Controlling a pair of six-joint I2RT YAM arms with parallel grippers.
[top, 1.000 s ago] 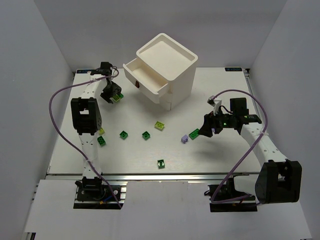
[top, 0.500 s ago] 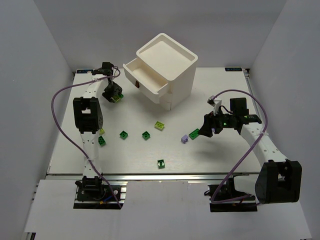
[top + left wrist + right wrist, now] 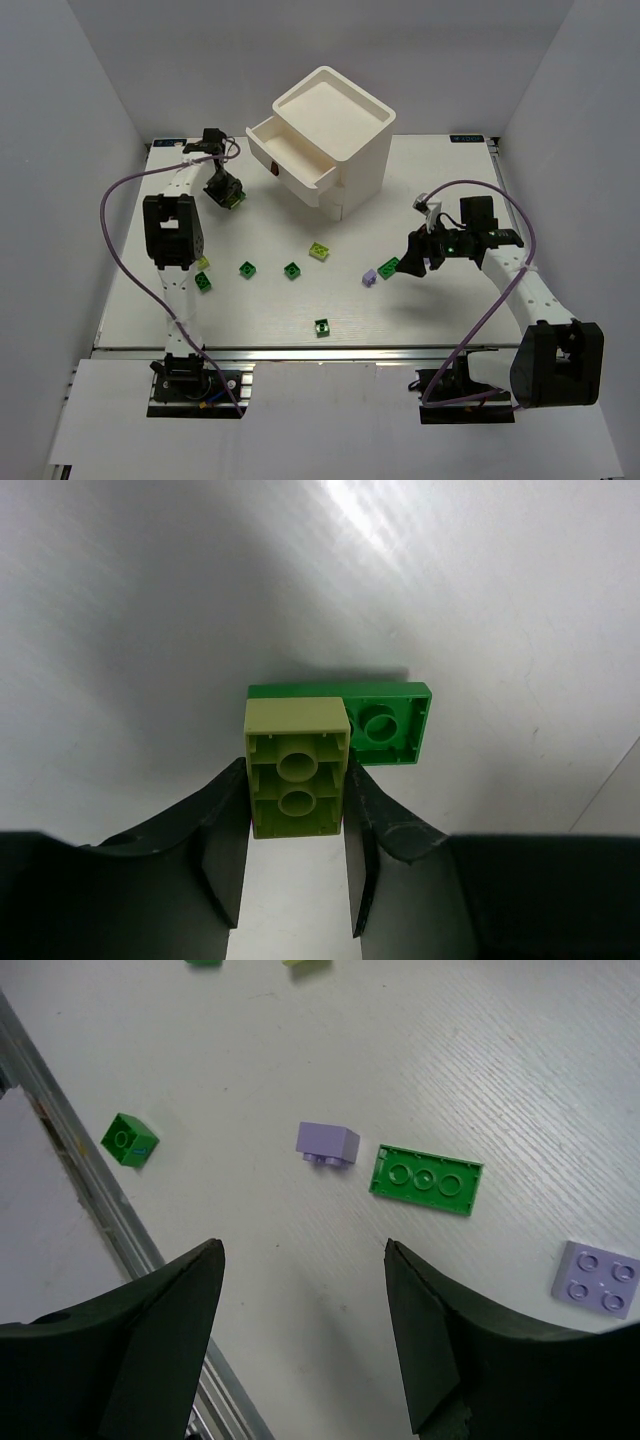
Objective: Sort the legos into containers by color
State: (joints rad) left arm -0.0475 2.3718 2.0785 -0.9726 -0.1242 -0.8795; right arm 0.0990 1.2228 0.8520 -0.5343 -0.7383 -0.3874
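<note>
Closed in over the last second with the left claw (image 3: 227,192), at the far left of the tabletop (image 3: 440,310); shifted only slightly otherwise; kept the right arm where it was. Now pinches a lime brick (image 3: 297,780) between both jaws, hollow underside turned to the wrist camera; looks clenched on it, though hard to say from this angle whether the grip is firm yet or the brick is off the surface. Sits with the brick's far end joined to a green plate (image 3: 385,723), apparently overlapping its edge.

Holds the right claw (image 3: 302,1250) spread wide and empty, right of centre, above a lavender brick (image 3: 328,1144) and a second green plate (image 3: 426,1179); grasps nothing there. Leaves the other legos scattered over the near half of the tabletop, none in a claw.

Shows the white cabinet (image 3: 340,125) at far centre, its top drawer (image 3: 285,150) pulled out toward the left claw.

Judged step: picking up the lime brick and green plate together. Calls next for a finished squeeze, then a straight lift that brings the green plate up along with the brick; after that a carry toward the middle of the table, where the right claw comes over to meet the joined pieces.
</note>
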